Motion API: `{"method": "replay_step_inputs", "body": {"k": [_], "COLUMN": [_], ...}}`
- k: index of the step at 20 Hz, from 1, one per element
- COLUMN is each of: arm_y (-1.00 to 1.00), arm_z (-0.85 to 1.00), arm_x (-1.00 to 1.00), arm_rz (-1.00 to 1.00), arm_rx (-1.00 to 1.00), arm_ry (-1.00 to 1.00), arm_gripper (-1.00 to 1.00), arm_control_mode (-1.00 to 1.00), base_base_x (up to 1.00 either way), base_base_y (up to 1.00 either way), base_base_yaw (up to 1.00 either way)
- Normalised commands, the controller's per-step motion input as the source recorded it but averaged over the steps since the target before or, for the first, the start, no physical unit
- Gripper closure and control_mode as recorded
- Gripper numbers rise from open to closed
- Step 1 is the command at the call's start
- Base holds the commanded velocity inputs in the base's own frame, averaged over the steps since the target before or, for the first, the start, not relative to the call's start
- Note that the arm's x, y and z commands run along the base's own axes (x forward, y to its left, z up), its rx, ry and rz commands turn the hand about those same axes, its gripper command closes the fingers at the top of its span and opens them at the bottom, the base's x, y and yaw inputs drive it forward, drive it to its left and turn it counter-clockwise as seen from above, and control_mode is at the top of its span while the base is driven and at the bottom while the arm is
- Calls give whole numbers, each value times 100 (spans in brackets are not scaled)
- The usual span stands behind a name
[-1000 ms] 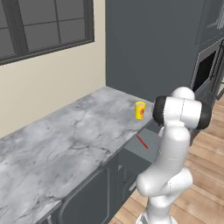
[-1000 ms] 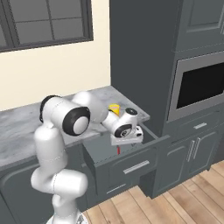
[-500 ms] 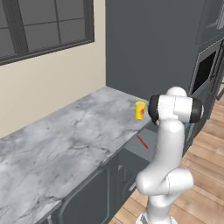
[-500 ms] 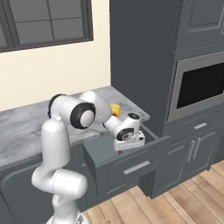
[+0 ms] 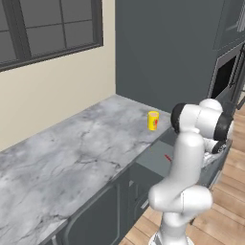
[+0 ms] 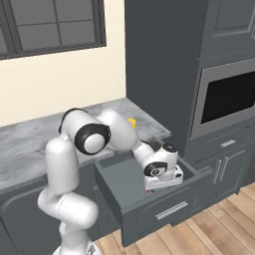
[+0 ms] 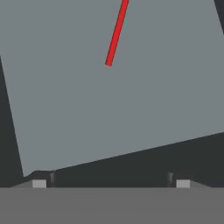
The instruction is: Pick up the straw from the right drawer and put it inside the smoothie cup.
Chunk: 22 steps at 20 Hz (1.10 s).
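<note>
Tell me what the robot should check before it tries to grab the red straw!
1. Drawer pulled open: ok. The right drawer stands out from the cabinet.
2. Straw free to grab: ok. The straw lies alone on the flat grey bottom.
3. Gripper open: ok. The gripper has its fingertips far apart.
4. Gripper over the straw: not ok. The straw lies ahead of the fingertips, not between them.
5. Cup ready: ok. The smoothie cup stands upright on the counter.
6. Cup empty inside: cannot tell.
</note>
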Motion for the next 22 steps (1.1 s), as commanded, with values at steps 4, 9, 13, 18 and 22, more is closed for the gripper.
{"method": "replay_step_inputs", "body": {"k": [4,9,13,18,22], "arm_y": [-98,-32,9,49,60], "arm_z": [8,71,100,92,40], "arm_x": [-100,-58,-12,0,3], "arm_rz": [0,0,0,0,0], "arm_rx": [9,4,0,-2,-5], "arm_ry": [-4,-19,-18,-15,-2], "arm_gripper": [-100,-100,-100,-100,-100], "arm_control_mode": [-100,-100,-100,-100,-100], "base_base_x": [0,0,0,0,0], "base_base_y": [0,0,0,0,0], "base_base_yaw": [0,0,0,0,0]}}
